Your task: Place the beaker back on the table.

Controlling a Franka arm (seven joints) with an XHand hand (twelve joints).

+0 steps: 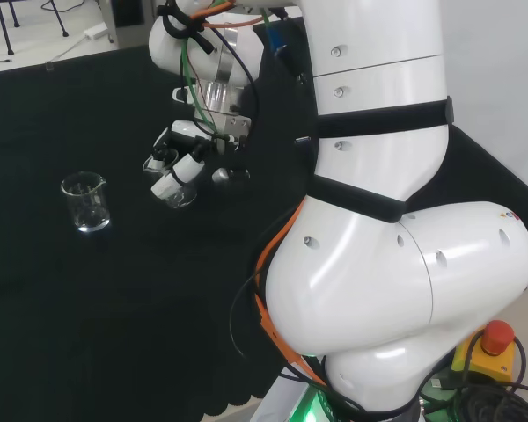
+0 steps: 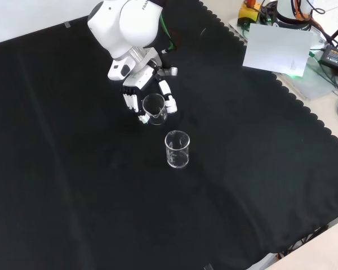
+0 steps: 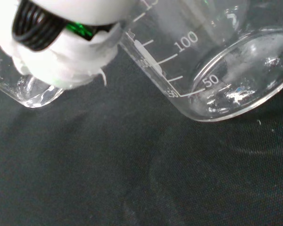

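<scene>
A clear glass beaker [image 2: 154, 108] with white scale marks, empty, is held in the hand's [image 2: 139, 90] curled fingers, tilted, its base just above the black cloth [image 2: 73, 185], near a second upright beaker [image 2: 177, 149]

Front view: two beakers, one on the cloth [image 2: 259, 185]. Held beaker [image 2: 154, 109] sits between the hand's [image 2: 136, 90] fingers, near centre. Second beaker [image 2: 177, 149] stands upright just beside it at 5 o'clock, apart, not touching. Arm link [image 2: 124, 22] at 11 o'clock of the hand.

The held beaker [image 3: 212, 56] bears white graduation marks numbered 50 and 100; nothing else legible.
</scene>
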